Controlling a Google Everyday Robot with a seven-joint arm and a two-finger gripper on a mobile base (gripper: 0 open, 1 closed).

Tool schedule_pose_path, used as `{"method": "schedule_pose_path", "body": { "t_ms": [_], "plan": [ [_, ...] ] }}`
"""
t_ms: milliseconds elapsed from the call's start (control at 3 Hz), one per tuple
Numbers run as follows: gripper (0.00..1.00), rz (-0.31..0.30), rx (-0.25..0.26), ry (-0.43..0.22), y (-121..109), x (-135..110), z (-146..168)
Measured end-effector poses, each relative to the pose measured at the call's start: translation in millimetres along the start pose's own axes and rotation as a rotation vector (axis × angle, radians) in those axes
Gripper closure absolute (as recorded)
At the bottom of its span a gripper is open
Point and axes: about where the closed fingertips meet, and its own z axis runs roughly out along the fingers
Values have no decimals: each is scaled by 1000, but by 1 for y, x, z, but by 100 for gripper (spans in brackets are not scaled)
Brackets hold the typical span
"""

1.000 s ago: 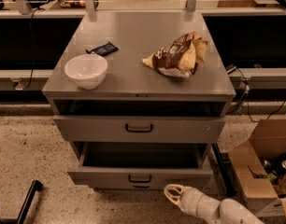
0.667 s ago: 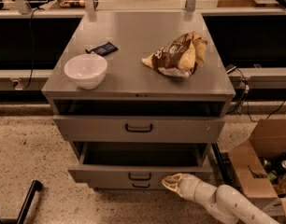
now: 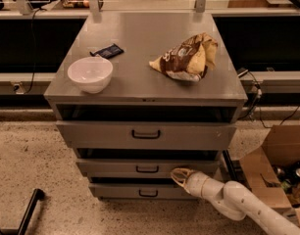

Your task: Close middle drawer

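The middle drawer (image 3: 111, 167) sits in the lower centre of the frame, second of three grey fronts. It has a low flat face with a small dark bar handle (image 3: 147, 169) in its middle and a dark strip of shadow above its top edge. The gripper (image 3: 180, 176) is just right of that handle, right up against the right part of the drawer's front, though I can't make out actual contact. I cannot tell whether it is spread or pressed together. Its white arm (image 3: 238, 202) runs off toward the lower right corner.

Above is the taller top drawer (image 3: 91, 133), below the bottom drawer (image 3: 120, 190). On the cabinet top (image 3: 145, 33) a white bowl (image 3: 90, 73) stands at the left, with a dark packet (image 3: 107, 51) just behind it, and a crumpled chip bag (image 3: 187, 60) lies to the right. An open cardboard box (image 3: 267, 168) stands on the floor at the right edge.
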Motion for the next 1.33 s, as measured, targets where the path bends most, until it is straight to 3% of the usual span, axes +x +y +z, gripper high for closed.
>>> {"method": "schedule_pose_path", "body": {
  "t_ms": [333, 1333],
  "plan": [
    [100, -19, 1, -8, -23, -3, 18],
    [100, -19, 1, -8, -20, -3, 15]
  ]
}}
